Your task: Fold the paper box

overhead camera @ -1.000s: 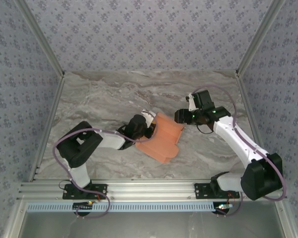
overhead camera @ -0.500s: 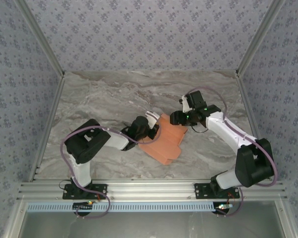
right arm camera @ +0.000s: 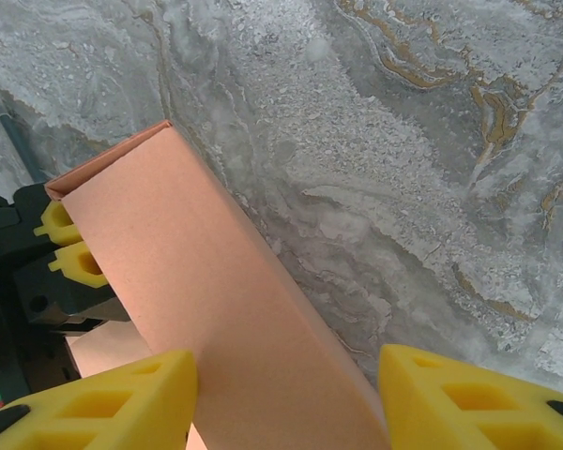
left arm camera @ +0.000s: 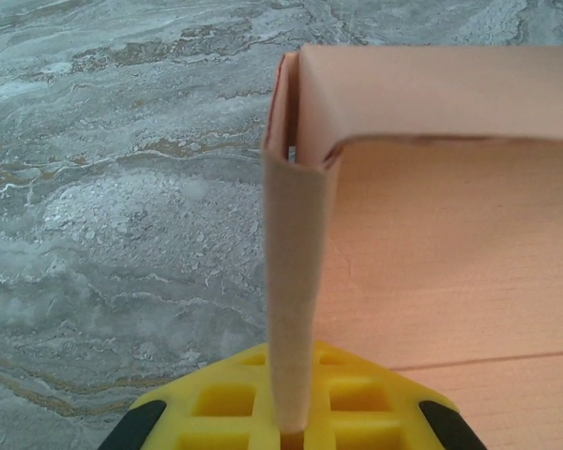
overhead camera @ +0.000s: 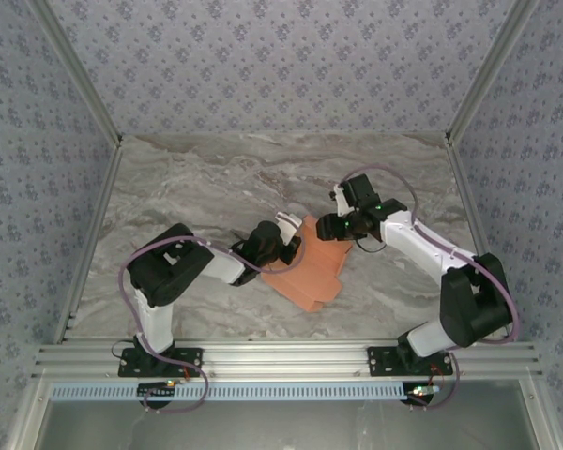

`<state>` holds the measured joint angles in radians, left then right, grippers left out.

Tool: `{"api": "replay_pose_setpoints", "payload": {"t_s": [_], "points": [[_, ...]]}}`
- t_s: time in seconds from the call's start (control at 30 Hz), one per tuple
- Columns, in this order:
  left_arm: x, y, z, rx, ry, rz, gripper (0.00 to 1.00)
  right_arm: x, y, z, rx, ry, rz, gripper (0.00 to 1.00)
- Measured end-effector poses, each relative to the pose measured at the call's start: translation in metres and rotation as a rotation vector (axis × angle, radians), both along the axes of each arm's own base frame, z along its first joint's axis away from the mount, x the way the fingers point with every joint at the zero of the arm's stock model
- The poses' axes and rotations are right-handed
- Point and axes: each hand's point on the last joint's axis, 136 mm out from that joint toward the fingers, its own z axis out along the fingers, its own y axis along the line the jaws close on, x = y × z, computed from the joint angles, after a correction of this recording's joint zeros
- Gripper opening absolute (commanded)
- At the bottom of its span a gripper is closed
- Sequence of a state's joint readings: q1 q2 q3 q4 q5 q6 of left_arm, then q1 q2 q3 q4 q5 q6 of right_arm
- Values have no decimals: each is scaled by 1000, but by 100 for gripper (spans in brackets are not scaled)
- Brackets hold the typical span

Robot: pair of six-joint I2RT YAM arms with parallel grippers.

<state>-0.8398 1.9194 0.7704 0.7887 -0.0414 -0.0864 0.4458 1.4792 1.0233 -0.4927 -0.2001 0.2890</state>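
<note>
The jaws of the left gripper (left arm camera: 289,417) are clamped on an upright side wall of the salmon-orange paper box (overhead camera: 311,272) (a thin cardboard fold). The jaws of the right gripper (right arm camera: 286,398) are spread astride a raised panel on the box's far right side. The box is set mid-way across the marble tabletop (overhead camera: 188,183).

Closed in on the paper box (overhead camera: 311,270) from the right
Swung the right hand (overhead camera: 325,226) leftward over the table (overhead camera: 197,178), from just beside the box's upper right edge to astride its raised panel, with yellow fingers (right arm camera: 122,398) now on either side of it; pulled the right elbow and shoulder link inward toward the middle; nudged the left hand (overhead camera: 281,246) a little to the right along the box's left edge and drew the left shoulder link up closer behind it
</note>
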Motion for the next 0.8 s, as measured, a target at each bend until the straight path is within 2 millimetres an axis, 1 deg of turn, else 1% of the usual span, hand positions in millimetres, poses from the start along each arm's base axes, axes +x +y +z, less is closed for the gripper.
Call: {"api": "replay_pose_setpoints", "payload": {"t_s": [0.23, 0.5, 0.6, 0.7, 0.8], "points": [[0, 1, -1, 0, -2, 3, 10, -1, 5, -2, -33, -17, 19, 53], [0, 2, 0, -6, -10, 6, 4, 1, 2, 10, -73, -27, 23, 62], [-1, 3, -1, -2, -6, 7, 3, -1, -1, 22, -78, -43, 26, 64], [-4, 6, 1, 26, 19, 6, 2, -5, -8, 43, -69, -83, 17, 64], [-7, 7, 9, 71, 56, -9, 2, -7, -22, 67, -55, -134, -17, 65]]}}
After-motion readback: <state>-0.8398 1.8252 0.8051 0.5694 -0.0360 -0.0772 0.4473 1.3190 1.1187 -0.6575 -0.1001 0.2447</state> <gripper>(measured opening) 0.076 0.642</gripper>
